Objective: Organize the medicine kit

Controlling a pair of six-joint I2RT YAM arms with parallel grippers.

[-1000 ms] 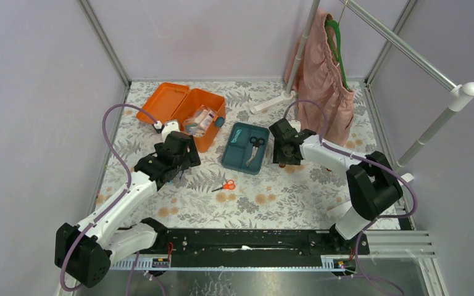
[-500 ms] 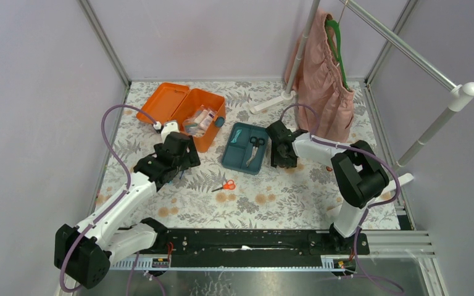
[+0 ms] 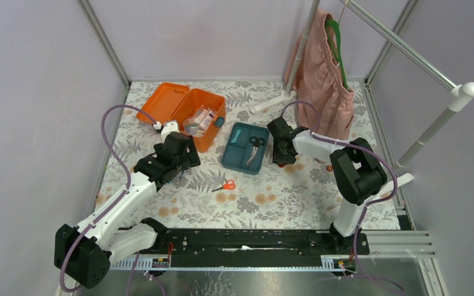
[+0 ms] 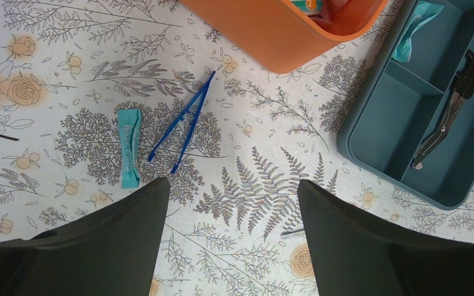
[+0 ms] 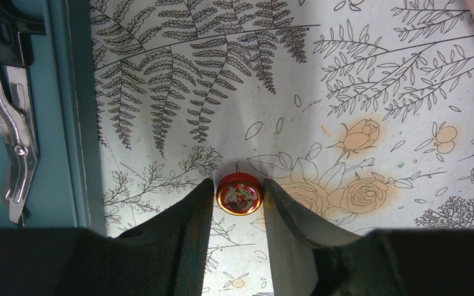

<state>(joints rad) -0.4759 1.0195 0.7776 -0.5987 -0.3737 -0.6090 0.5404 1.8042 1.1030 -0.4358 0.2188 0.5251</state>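
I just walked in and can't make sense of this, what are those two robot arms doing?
They're sorting the orange medicine kit. It lies open at the back, its teal tray out on the table beside it with black-handled scissors inside. The right gripper is down just right of the tray, fingers on either side of a small red tin; whether they pinch it yet is unclear. The left gripper hovers open over blue tweezers and a teal packet lying loose near the kit.

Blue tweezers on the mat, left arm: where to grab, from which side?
Straight down on the blue tweezers, mid-length, jaws across both legs. They lie flat, legs splayed toward the teal packet, joined end near the orange box.
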